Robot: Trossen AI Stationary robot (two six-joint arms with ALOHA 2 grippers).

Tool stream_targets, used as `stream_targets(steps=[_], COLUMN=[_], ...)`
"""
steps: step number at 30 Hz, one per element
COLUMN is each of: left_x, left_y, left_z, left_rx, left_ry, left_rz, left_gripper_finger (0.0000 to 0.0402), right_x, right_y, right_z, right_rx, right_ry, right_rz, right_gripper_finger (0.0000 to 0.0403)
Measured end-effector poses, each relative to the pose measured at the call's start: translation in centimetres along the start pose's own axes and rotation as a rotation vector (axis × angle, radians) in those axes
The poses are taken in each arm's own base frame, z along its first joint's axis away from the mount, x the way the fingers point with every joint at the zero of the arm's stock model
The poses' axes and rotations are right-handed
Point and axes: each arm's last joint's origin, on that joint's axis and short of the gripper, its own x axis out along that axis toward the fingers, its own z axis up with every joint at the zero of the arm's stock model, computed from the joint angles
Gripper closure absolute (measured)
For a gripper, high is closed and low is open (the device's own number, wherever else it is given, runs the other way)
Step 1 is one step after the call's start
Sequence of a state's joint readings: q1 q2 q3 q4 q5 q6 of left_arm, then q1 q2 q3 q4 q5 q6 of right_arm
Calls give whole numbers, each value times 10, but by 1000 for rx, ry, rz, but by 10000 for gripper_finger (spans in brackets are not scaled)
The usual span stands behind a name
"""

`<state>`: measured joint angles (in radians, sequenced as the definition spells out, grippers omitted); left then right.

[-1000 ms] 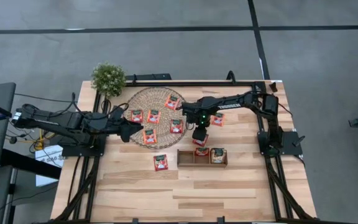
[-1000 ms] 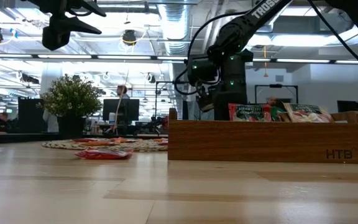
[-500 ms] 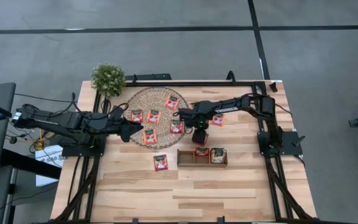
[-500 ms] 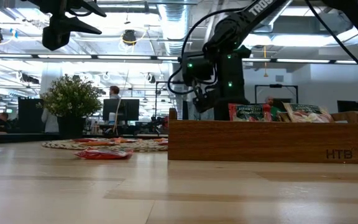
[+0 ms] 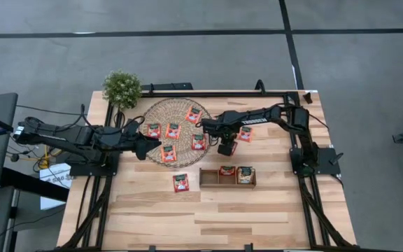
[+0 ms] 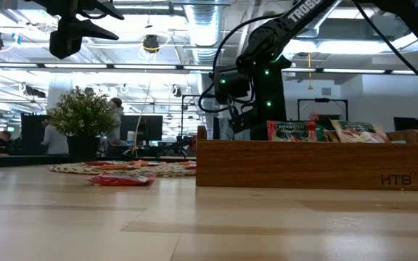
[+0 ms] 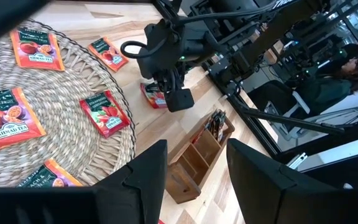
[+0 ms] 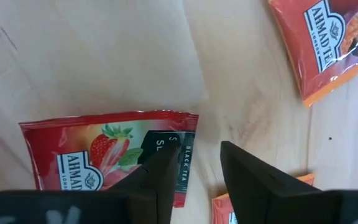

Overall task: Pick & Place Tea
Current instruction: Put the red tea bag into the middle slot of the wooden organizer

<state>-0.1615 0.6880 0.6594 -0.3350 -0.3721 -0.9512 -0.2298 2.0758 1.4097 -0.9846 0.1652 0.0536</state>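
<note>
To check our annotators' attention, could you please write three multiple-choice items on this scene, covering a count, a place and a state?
1. How many sachets lie on the woven mat?
A) two B) nine C) five
2. Where is the right claw?
A) over the mat's middle B) over a red sachet on the table beside the mat C) beyond the table's edge
3. How is the left claw?
A) open, holding nothing B) shut on a sachet C) shut on the mat's rim

Key: 1 C, the high view shows five on it; 2 B, the right wrist view shows that sachet just below it; 3 A, its own view shows a bare gap.
</note>
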Motion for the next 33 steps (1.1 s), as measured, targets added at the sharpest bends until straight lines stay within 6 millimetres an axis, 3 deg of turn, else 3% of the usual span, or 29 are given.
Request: stream_targets(steps=[17,27,33], left_x=[0,0,0], left_y=[0,-1,-1], left_z=[0,-1,-1], left_rx=[0,-5,-24], left_ry=[0,29,31], left_rz=[0,-20,-22], left_gripper_finger=[243,243,243], right_x=[0,0,0], right_y=[-1,-1,-1], right_z=[0,0,-1], right_rx=[28,46,45], right_ry=[1,2,10], right_rz=[6,6,5], right_gripper_finger=[398,400,368])
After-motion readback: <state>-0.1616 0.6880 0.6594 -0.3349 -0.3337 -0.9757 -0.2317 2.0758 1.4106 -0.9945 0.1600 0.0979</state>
